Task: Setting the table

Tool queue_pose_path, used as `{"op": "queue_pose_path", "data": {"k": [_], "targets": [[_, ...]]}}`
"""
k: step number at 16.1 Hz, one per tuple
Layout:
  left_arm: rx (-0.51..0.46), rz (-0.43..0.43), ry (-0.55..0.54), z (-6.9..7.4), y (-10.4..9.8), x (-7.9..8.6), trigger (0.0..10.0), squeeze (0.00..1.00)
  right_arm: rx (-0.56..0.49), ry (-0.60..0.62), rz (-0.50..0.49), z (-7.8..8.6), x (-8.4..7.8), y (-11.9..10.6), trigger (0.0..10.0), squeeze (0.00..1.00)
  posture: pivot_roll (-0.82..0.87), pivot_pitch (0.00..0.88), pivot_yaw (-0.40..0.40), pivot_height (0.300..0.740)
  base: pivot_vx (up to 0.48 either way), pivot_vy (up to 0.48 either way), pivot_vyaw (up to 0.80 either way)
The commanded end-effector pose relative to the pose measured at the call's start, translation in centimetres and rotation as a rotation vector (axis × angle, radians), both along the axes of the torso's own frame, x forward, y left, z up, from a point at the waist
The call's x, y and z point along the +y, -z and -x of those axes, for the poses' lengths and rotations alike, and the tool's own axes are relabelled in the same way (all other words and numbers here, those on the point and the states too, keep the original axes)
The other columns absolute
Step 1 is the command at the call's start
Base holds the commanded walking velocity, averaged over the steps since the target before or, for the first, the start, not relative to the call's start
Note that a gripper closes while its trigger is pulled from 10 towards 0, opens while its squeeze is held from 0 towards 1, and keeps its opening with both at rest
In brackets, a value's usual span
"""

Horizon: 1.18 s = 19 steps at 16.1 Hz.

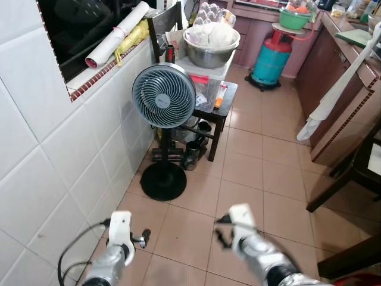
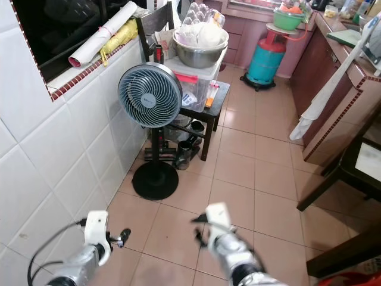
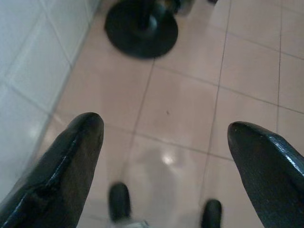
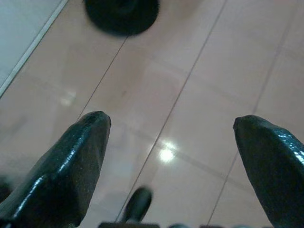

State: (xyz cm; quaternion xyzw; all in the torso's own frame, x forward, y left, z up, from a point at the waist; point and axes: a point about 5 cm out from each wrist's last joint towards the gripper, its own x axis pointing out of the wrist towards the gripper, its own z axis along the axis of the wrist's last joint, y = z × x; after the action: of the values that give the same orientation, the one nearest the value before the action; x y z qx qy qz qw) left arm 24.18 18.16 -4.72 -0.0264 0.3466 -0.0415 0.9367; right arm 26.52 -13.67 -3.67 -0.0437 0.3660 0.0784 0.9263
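Note:
Both silver arms are held low over the pink tiled floor, the left arm beside the white tiled wall and the right arm a little to its right. My left gripper is open with nothing between its fingers, above bare tiles near the fan's black base. My right gripper is open and empty too. A dark wooden table juts in at the right edge. Ahead, a steel bowl of white stuff sits on a plastic box on a small dark stand.
A standing fan is straight ahead by the wall. Dark pots sit under the stand. A teal gas cylinder stands at the back. A brown counter with a hanging white cloth runs along the right. Open floor lies between.

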Motion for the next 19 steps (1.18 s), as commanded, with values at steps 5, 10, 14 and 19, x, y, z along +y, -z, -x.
{"op": "queue_pose_path", "data": {"k": [5,10,14,19], "targets": [[-0.246,-0.015,0.25,-1.9,-2.9,0.3,10.0,0.0,-0.184,0.145,-0.095,-1.6,-4.2,-2.2,10.0,0.0,0.16,0.0,-0.047,0.74,0.0,0.0,0.0],[-0.522,-0.04,0.319,0.6,-5.9,-0.1,10.0,0.0,-0.392,0.107,-0.139,1.2,-5.4,-4.5,10.0,0.0,0.1,0.0,-0.009,0.74,0.0,0.0,0.0],[-0.55,-0.079,0.163,2.8,-7.0,1.6,10.0,0.0,-0.511,0.106,-0.08,4.5,-6.6,-6.8,10.0,0.0,0.08,0.0,-0.008,0.74,0.0,0.0,0.0],[-0.611,-0.009,0.064,3.4,-8.7,1.2,10.0,0.0,-0.459,0.209,-0.1,6.6,-6.1,-7.8,10.0,0.0,0.09,0.0,-0.037,0.74,0.0,0.0,-0.48]]}}
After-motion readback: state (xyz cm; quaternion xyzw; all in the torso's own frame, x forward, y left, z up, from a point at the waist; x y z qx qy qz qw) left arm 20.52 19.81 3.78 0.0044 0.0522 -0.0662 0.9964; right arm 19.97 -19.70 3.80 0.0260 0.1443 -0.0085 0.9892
